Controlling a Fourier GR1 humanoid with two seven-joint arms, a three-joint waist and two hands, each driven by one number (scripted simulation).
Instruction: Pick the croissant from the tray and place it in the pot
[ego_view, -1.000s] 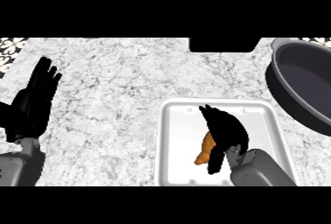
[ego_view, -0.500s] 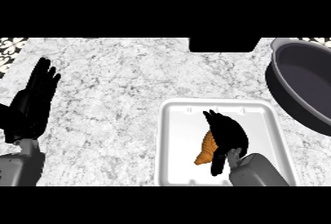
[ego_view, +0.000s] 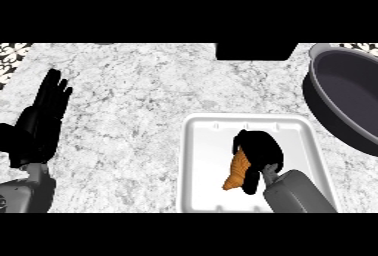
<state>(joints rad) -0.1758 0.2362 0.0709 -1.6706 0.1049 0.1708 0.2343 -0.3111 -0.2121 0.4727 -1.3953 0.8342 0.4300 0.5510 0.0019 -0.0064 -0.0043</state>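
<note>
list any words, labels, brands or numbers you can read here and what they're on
None: no readable text in the head view.
White rectangular tray: no marks.
Orange-brown croissant, under the black right hand: none.
Dark grey round pot: no brand.
Speckled grey stone counter: pattern only.
Black left hand: none.

The right hand (ego_view: 258, 150) curls over the orange croissant (ego_view: 236, 174) inside the white tray (ego_view: 203, 165) on the speckled bench (ego_view: 140, 90). A dark pot (ego_view: 347, 100) sits at the right edge. The left hand (ego_view: 40, 122) rests open at the left, fingers up.
</note>
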